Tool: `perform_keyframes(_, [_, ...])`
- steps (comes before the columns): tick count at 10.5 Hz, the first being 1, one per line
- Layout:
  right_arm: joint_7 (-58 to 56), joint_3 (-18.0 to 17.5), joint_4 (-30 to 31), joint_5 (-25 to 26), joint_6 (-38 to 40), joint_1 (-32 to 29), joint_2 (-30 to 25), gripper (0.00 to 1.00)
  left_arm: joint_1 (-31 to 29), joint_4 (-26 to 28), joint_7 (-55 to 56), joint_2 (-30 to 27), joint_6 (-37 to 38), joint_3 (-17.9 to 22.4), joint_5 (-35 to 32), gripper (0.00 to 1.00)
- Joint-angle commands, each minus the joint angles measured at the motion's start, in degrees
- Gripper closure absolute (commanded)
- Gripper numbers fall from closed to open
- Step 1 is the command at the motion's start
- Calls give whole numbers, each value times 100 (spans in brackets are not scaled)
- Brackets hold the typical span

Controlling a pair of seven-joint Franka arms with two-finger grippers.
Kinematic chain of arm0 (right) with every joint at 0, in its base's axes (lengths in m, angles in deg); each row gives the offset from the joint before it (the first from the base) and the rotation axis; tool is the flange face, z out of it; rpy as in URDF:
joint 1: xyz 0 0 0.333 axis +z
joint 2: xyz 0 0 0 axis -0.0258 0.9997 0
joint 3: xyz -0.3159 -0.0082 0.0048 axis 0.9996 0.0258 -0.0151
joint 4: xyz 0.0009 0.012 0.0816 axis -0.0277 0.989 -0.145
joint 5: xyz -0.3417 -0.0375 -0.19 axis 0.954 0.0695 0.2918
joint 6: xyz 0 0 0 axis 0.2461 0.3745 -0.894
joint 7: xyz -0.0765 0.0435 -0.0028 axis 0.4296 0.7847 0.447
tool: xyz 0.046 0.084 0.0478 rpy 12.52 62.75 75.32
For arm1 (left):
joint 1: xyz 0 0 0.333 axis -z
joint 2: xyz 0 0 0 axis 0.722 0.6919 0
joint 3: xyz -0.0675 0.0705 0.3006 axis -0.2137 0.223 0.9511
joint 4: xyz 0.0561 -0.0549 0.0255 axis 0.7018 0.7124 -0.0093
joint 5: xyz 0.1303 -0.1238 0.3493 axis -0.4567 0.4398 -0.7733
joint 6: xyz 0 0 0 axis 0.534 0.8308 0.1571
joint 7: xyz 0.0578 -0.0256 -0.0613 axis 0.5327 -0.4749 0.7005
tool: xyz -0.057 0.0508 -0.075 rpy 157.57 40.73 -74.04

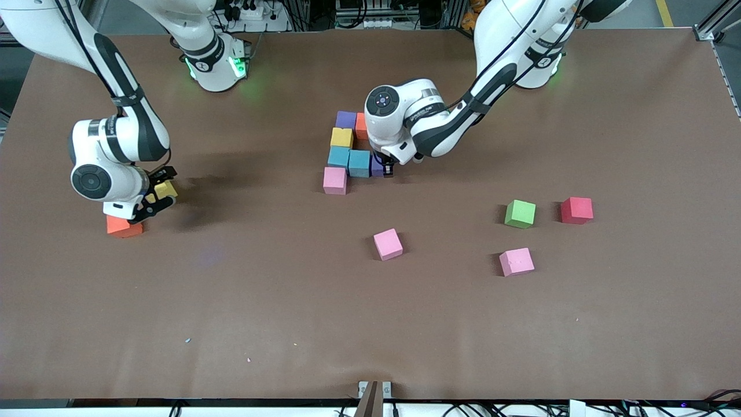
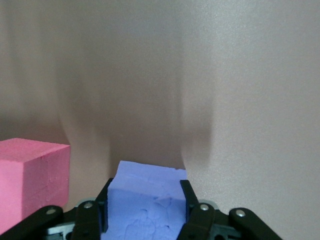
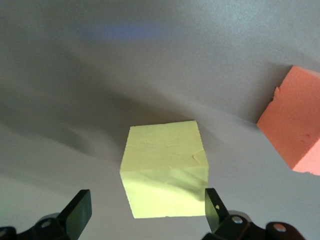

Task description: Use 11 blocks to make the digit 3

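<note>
Nearest the front camera: loose pink cube [image 1: 516, 262] toward left arm's end of table; second loose pink cube [image 1: 388, 244] slightly farther, near table's middle. Farther again, green cube [image 1: 520, 214] and red cube [image 1: 576, 210] close together, apart.

Toward right arm's end: orange cube [image 1: 124, 227] on table, partly under right gripper [image 1: 161, 194]. Right gripper low over a yellow cube [image 3: 166, 176], jaws wide open, one finger at each side, no grip seen; orange cube [image 3: 295, 120] just beside in right wrist view.

Mid-table, partly built digit 3 [image 1: 351, 152]: third pink cube [image 1: 334, 180] nearest, abutting two light blue cubes [image 1: 349, 160] side by side in a row. Left gripper [image 1: 384, 168] closed on a purple cube [image 2: 145, 202] at that row's end, cube down at table level, pink cube face [image 2: 30, 182] alongside in left wrist view. Farther: second yellow cube [image 1: 341, 137], then another purple cube [image 1: 346, 119] and an orange-red cube [image 1: 361, 125], latter partly hidden by left arm.
</note>
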Motion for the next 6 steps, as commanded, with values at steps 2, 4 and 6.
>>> perform_keyframes(2, [-5,-42,-25,155,-134,-17,72,0,104,1,1607,54,-85,8,-509,100])
perform_keyframes(4, [-23,-42,-34,181,-223,-26,126,0,104,-34,1625,54,-94,8,-509,100])
perform_keyframes(6, [-23,-42,-51,304,-180,-26,108,0,104,-43,1643,54,-129,17,-527,100])
